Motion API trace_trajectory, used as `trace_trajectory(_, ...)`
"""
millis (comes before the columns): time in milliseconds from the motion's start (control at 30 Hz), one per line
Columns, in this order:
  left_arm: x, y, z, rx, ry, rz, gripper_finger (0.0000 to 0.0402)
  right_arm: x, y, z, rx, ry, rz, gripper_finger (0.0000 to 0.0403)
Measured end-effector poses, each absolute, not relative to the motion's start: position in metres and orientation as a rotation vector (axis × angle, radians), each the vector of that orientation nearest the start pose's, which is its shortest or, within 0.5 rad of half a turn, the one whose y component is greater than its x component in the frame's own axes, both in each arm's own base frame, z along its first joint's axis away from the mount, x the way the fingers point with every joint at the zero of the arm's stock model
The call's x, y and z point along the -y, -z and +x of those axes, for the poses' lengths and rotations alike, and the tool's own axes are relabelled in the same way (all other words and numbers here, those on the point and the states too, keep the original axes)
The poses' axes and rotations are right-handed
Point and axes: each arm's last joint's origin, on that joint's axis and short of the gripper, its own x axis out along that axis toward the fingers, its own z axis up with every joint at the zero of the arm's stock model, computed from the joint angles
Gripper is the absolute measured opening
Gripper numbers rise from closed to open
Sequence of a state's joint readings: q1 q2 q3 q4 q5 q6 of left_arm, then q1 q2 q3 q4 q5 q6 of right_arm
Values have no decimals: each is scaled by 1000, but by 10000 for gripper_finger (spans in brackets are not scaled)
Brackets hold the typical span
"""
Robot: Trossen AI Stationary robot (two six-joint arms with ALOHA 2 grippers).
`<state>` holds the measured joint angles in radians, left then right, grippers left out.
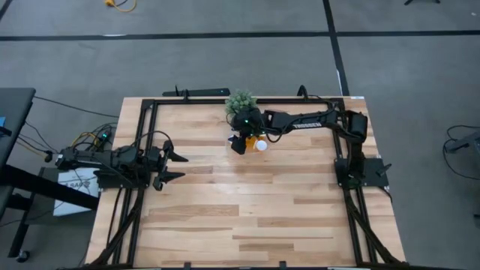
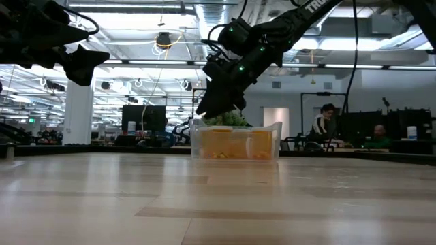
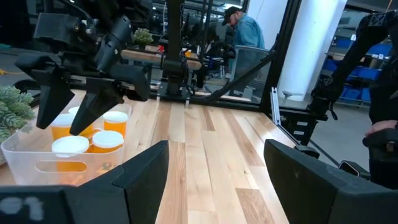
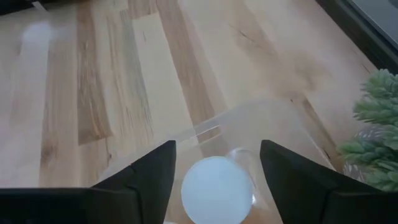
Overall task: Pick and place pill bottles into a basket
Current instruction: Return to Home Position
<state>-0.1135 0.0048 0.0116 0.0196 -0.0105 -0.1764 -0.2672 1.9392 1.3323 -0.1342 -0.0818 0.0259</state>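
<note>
Right gripper [image 4: 217, 149] hangs directly over the basket [image 2: 274, 144], its dark fingers spread wide and gripping nothing; a round white cap sits below the gap between them. The basket is a clear, low-walled plastic rectangle near the middle of the table's far edge, just beside the spiky green plant [image 1: 240, 100]; inside it are the pill bottles [image 3: 107, 140], smooth translucent orange cylinders with flat white caps. They stand upright, long axis vertical, caps to the ceiling, packed close together; the exact count I cannot tell. Left gripper [image 1: 184, 166] waits at the table's left side, well apart from the basket, jaws wide and empty. The table [image 1: 247, 217] is pale wood laid in planked strips, framed by black rails [image 1: 352, 217]; grey floor [image 1: 225, 60] lies all around it; beyond is an open workshop with ceiling lights, and people [image 2: 323, 126] seated at desks.
</note>
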Motion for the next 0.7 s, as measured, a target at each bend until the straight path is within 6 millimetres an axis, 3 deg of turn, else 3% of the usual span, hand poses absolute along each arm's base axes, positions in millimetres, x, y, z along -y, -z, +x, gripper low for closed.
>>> trace_trajectory(367,11,-169,97,17,105,-178,254,102,-204,407,-700,109,239,214)
trace_trajectory(700,11,-169,97,18,105,-178,254,72,-277,382,-554,5,168,214)
